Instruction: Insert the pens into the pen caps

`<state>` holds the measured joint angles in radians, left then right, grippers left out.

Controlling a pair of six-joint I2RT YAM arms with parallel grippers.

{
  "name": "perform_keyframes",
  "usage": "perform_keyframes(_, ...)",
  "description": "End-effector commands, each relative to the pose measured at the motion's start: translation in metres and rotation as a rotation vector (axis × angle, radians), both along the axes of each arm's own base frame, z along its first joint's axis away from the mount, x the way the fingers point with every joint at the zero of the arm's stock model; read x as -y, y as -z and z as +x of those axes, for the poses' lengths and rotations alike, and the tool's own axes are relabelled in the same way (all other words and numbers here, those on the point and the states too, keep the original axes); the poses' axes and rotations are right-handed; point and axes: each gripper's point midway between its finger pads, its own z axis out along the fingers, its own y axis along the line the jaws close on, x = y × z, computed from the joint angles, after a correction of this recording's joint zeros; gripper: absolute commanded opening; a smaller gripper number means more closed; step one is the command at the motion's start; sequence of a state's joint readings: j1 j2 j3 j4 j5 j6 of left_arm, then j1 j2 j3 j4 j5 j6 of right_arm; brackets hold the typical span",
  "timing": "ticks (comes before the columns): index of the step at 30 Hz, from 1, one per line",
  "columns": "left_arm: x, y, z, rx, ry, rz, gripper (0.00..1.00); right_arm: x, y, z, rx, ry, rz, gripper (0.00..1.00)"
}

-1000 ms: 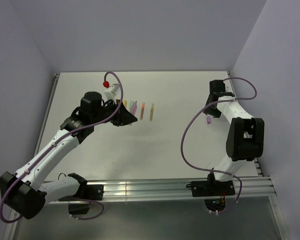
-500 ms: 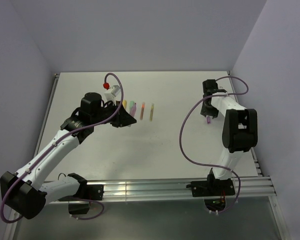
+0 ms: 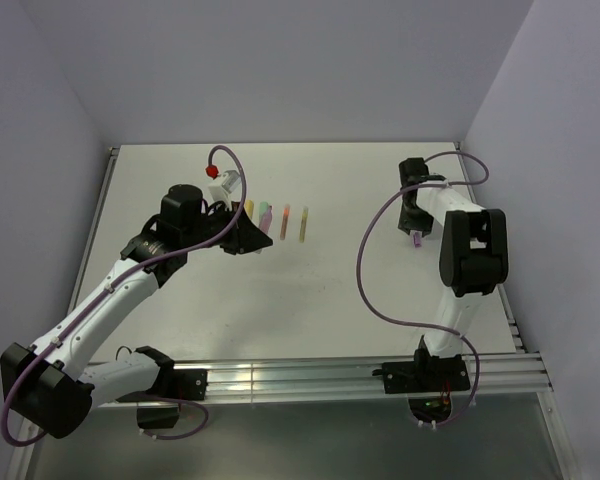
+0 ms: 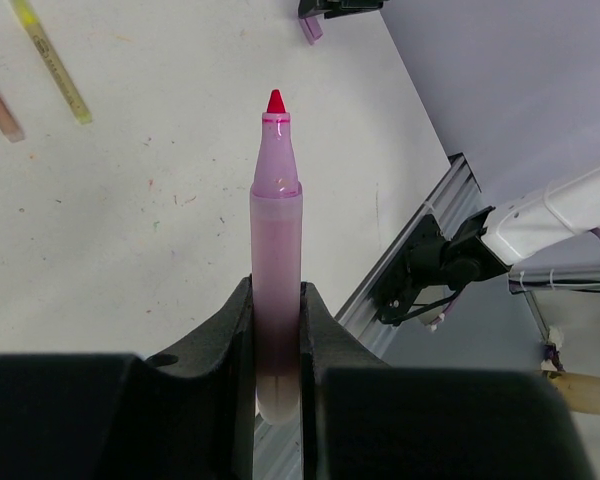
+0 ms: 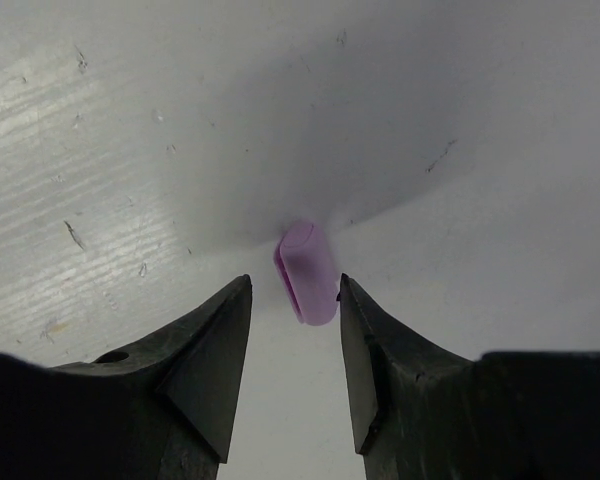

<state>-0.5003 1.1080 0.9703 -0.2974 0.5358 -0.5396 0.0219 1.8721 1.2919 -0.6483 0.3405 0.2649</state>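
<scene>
Two wrist views settle what the overhead view hides. The left claw (image 4: pixel 277 300) is clamped on a pink pen (image 4: pixel 276 220), its red tip pointing away from the fingers. The right claw (image 5: pixel 293 285) stands parted, with the purple cap (image 5: pixel 308 272) lying between its fingers. Ahead-left of the left claw lie a yellow pen (image 4: pixel 52 62) and an orange pen (image 4: pixel 0 105). The table (image 4: pixel 180 180) edge runs close on its right, with bare surface ahead.

Open across the middle of the worktop (image 3: pixel 320 295) to its near edge, narrowed toward the far edge by loose pens (image 3: pixel 285 220) just beside the left end effector (image 3: pixel 265 240) gripping a red-tipped pen (image 4: pixel 276 250), and along the right edge by the right arm (image 3: pixel 470 250).
</scene>
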Motion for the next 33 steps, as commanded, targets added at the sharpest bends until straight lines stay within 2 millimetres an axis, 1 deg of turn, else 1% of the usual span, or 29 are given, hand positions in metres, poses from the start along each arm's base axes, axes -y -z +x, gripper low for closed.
perform_keyframes(1, 0.002, -0.010, 0.002, 0.048, 0.022, -0.022, 0.00, 0.005, -0.004, 0.011, 0.002, 0.001, -0.036, 0.48)
perform_keyframes(11, 0.002, -0.006, 0.004, 0.040, 0.018, -0.015, 0.00, 0.006, 0.009, 0.006, -0.044, 0.002, -0.043, 0.44)
perform_keyframes(13, 0.003, -0.005, 0.004, 0.038, 0.021, -0.015, 0.00, 0.006, 0.013, 0.005, -0.054, 0.004, -0.040, 0.40)
perform_keyframes(20, 0.003, 0.000, 0.005, 0.026, 0.021, -0.008, 0.00, 0.001, 0.028, -0.002, -0.091, 0.009, 0.005, 0.34)
perform_keyframes(21, 0.003, 0.001, 0.006, 0.026, 0.020, -0.007, 0.00, 0.001, 0.030, -0.003, -0.096, 0.015, 0.007, 0.31)
perform_keyframes(22, 0.002, 0.002, 0.006, 0.022, 0.018, -0.004, 0.00, 0.001, 0.032, -0.003, -0.095, 0.021, 0.013, 0.20)
perform_keyframes(23, 0.002, 0.004, 0.007, 0.018, 0.017, -0.003, 0.00, -0.001, 0.031, -0.003, -0.090, 0.021, 0.031, 0.15)
perform_keyframes(24, 0.002, 0.005, 0.007, 0.014, 0.017, -0.001, 0.00, -0.002, 0.031, -0.003, -0.084, 0.026, 0.043, 0.04)
perform_keyframes(25, 0.002, 0.006, 0.007, 0.014, 0.016, 0.000, 0.00, -0.005, 0.030, -0.003, -0.083, 0.028, 0.057, 0.00)
perform_keyframes(28, 0.003, 0.008, 0.008, 0.007, 0.026, -0.010, 0.00, -0.028, 0.021, 0.005, -0.005, 0.005, 0.190, 0.00)
perform_keyframes(29, 0.005, 0.005, 0.008, 0.017, 0.032, -0.024, 0.00, -0.037, 0.014, 0.009, 0.033, -0.004, 0.237, 0.00)
perform_keyframes(30, 0.007, 0.003, 0.005, 0.018, 0.052, -0.038, 0.00, -0.056, 0.000, 0.018, 0.110, -0.018, 0.341, 0.00)
perform_keyframes(31, 0.007, -0.001, 0.005, 0.028, 0.061, -0.051, 0.00, -0.069, -0.011, 0.024, 0.159, -0.037, 0.411, 0.00)
perform_keyframes(32, 0.009, -0.008, 0.004, 0.055, 0.078, -0.074, 0.00, -0.082, -0.022, 0.029, 0.201, -0.062, 0.469, 0.00)
perform_keyframes(33, 0.012, -0.014, 0.001, 0.067, 0.097, -0.092, 0.00, -0.101, -0.046, 0.038, 0.279, -0.081, 0.564, 0.00)
